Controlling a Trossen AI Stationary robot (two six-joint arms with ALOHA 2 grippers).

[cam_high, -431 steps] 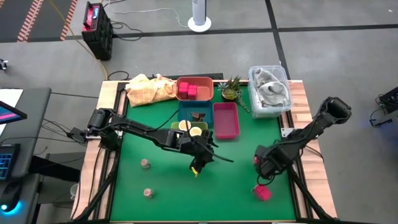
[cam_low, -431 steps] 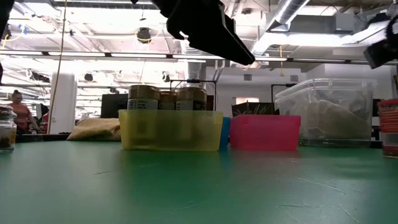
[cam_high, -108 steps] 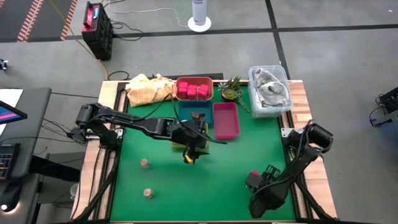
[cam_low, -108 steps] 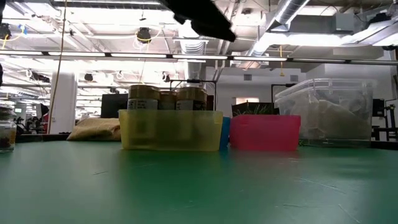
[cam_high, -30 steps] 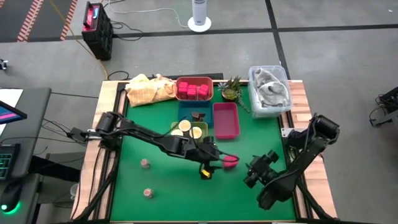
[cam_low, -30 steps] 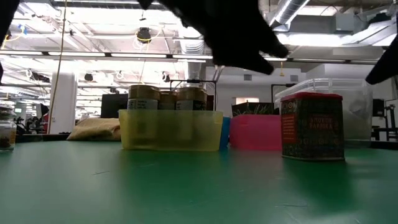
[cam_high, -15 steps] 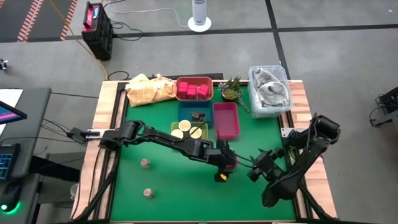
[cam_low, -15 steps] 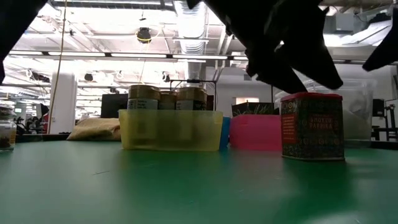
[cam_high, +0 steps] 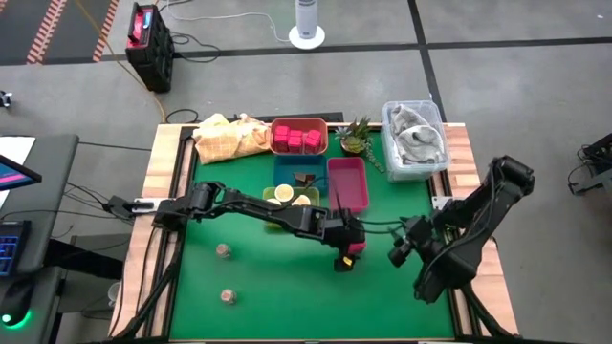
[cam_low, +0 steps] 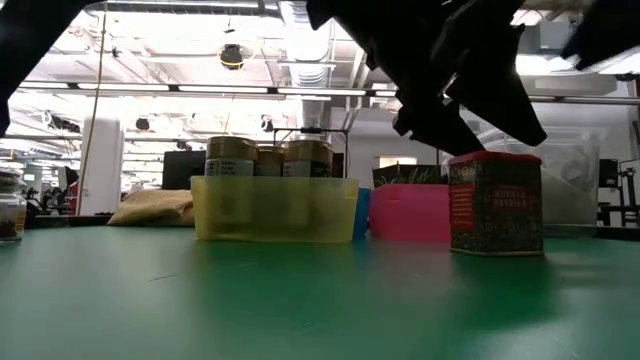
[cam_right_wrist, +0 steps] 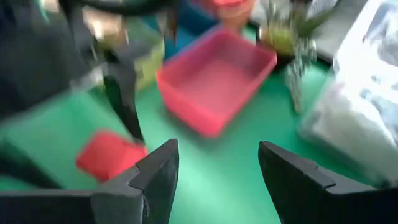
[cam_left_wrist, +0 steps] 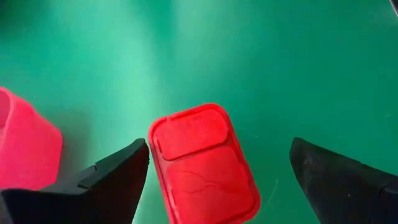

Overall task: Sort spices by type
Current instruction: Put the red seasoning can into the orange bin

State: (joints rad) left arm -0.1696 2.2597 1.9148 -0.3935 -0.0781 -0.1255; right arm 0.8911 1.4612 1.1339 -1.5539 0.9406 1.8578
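Note:
A bright pink boxy packet [cam_high: 352,250] stands upright on its base on the green table, right of centre; it also shows in the low view [cam_low: 495,204] and the left wrist view [cam_left_wrist: 202,168]. My left gripper [cam_left_wrist: 217,152] hangs just above it, open, one finger on either side of its lid and apart from it. My right gripper [cam_high: 400,252] is open, a little to the packet's right and holding nothing. More pink packets fill the red tray [cam_high: 299,137]. Cream-topped jars sit in the yellow tray [cam_high: 287,197], and a dark brown piece lies in the blue tray [cam_high: 304,177]. Two tiny brownish jars [cam_high: 223,251] [cam_high: 229,296] stand at near left.
A pink tray [cam_high: 347,184] lies just beyond the packet. Along the far edge are a potted plant [cam_high: 356,136], a clear plastic bin [cam_high: 415,139] and a yellow cloth [cam_high: 229,139]. Bare green mat lies near the front edge, between the small jars and the right arm.
My left gripper has swung toward the table's right and now stands over the pink packet, fingers open around its top. My right gripper has risen and moved a little toward the far edge. The packet has stayed standing on the table.

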